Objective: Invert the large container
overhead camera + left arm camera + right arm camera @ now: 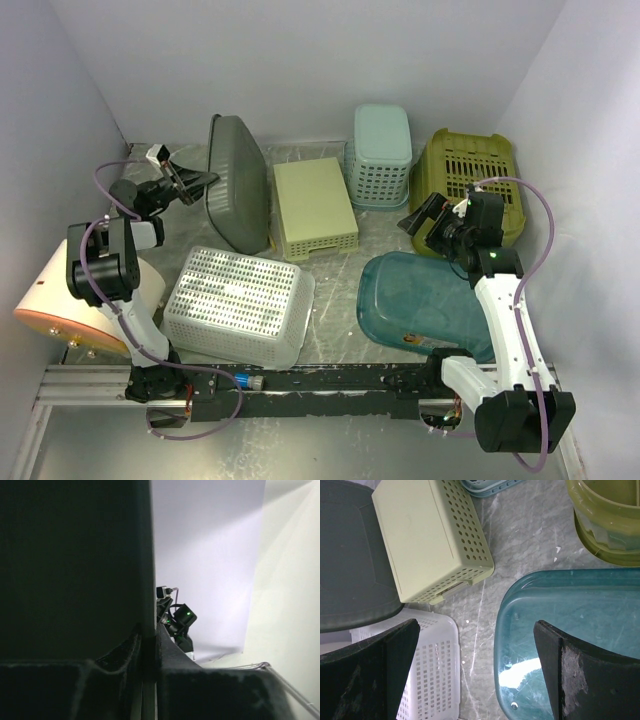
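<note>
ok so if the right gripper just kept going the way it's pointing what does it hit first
Most likely the grey marbled tabletop, in the gap between the white perforated plastic basket and the teal translucent plastic tub. The open right gripper points into that gap, though depth is hard to judge.

i saw a pale yellow basket lying upside down on the marbled tabletop, with a light blue basket just beside it at the back and an olive basket farther right. a teal tub lay bottom up at front right. a white perforated basket lay bottom up at front left, and a white-and-orange object sat at the left edge.
</note>
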